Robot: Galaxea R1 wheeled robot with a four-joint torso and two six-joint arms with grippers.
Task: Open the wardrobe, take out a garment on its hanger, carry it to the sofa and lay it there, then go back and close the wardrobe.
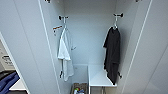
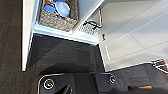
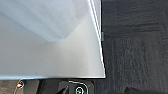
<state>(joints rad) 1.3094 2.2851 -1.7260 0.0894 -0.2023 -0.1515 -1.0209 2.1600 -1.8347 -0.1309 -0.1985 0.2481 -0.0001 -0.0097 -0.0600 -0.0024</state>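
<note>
White wardrobe [image 1: 82, 50] holds garment [image 1: 112, 53], white shirt [image 1: 65, 53], basket [image 2: 58, 20].

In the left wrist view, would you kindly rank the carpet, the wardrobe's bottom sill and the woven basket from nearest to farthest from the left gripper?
1. Carpet, in front of the wardrobe.
2. Bottom sill, at the open front.
3. Woven basket, inside, behind the sill.
</note>
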